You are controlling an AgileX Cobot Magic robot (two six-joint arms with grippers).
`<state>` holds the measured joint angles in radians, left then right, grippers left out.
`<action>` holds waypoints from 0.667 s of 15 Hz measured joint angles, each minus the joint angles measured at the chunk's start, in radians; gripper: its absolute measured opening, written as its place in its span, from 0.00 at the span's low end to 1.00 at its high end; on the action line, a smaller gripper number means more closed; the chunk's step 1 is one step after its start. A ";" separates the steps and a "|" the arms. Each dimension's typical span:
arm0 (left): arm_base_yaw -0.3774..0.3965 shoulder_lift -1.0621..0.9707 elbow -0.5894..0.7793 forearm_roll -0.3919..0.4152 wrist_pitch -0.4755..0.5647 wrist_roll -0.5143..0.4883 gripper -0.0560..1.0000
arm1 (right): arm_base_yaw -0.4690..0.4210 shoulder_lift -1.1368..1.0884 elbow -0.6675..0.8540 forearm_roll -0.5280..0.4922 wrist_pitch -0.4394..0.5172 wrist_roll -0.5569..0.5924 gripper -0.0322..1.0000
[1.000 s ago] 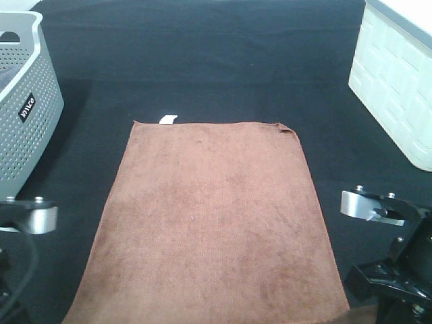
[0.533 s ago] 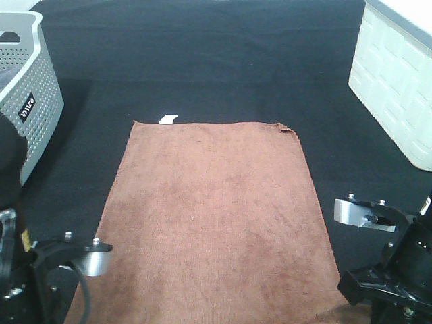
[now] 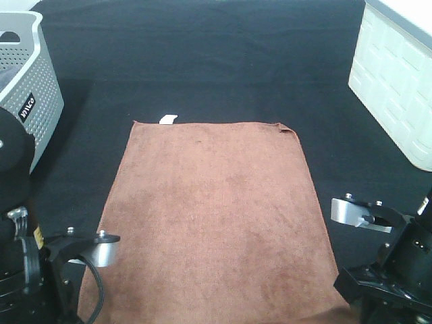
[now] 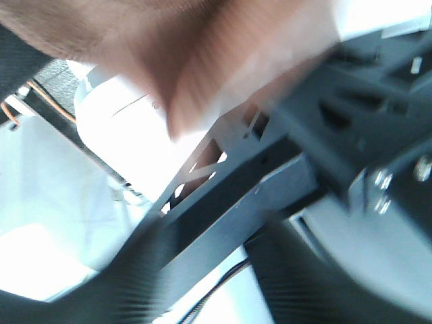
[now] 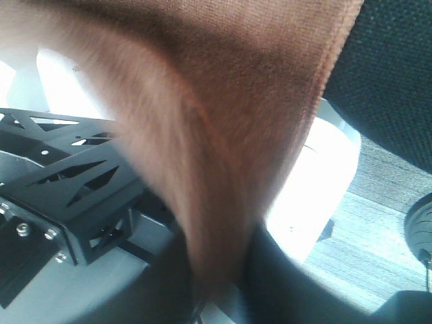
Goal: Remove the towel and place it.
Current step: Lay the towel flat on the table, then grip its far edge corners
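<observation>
Left gripper (image 4: 216,293) is a dark blur in its wrist view, and I cannot tell whether it is parted or clenched; right gripper (image 5: 219,290) likewise (a brown fold hangs down by its dark fingers, held or not I cannot say); towel (image 3: 216,216) lies flat on the black table (image 3: 202,61), tag (image 3: 167,119) at its far left corner, near edge drooping over the front; basket (image 3: 27,101) stands far left.
</observation>
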<state>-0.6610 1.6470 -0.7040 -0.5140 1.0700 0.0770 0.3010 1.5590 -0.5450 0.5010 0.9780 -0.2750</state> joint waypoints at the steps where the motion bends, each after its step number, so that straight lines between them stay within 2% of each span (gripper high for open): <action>1: 0.000 0.000 0.000 0.000 0.000 -0.023 0.70 | 0.000 0.000 0.000 0.002 0.000 0.009 0.41; 2: 0.000 0.000 0.000 0.000 0.000 -0.029 0.82 | 0.000 0.000 0.000 0.002 0.000 0.024 0.59; 4: 0.000 0.000 0.000 0.000 0.000 -0.032 0.89 | 0.000 -0.003 0.000 0.002 -0.002 0.026 0.80; 6: 0.000 0.000 -0.014 0.001 0.004 -0.024 0.89 | 0.000 -0.019 0.000 0.000 -0.018 0.024 0.83; 8: 0.000 0.000 -0.085 0.009 0.018 0.006 0.89 | -0.003 -0.042 -0.037 -0.043 -0.016 0.026 0.83; 10: 0.006 0.000 -0.212 0.083 0.032 0.033 0.89 | -0.007 -0.044 -0.139 -0.126 -0.012 0.063 0.83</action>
<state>-0.6550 1.6470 -0.9160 -0.4310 1.1020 0.1100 0.2940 1.5150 -0.6840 0.3750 0.9660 -0.2120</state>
